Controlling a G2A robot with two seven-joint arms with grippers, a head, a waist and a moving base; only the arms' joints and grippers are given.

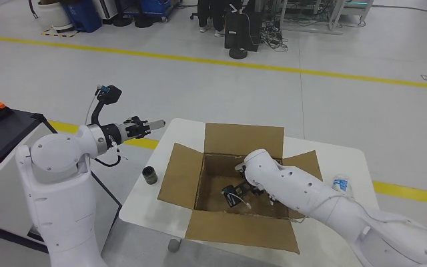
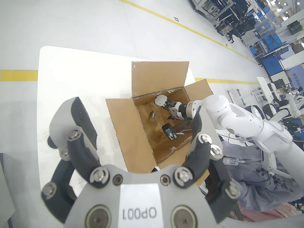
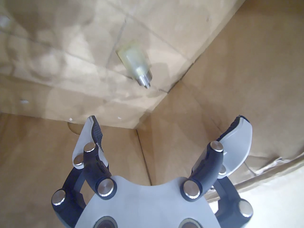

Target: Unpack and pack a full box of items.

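Right end effector (image 3: 166,122): jaws spread wide, nothing between them. You have it down inside the cardboard box (image 3: 213,72), aimed toward a floor corner. Small pale bottle (image 3: 135,62) with a metal cap sits on the box floor near that corner, ahead of the fingertips and apart from them. Upright or tipped over: cannot settle it from these views.

Left end effector (image 2: 137,112): likewise released and empty, held above the surface (image 1: 187,133) off the box's left side. Outside the box on the surface: a short dark cylinder (image 1: 151,175) to the left, a clear packet-like item (image 1: 341,183) to the right.

Judgement: unpacking step, probably late, since the bottle looks to be the only item left inside. The next move calls for you to bring the right jaws down to straddle the bottle's body below the cap, then clench. Watch the walls: the corner leaves one finger little room, and a light bottle may skid when touched.
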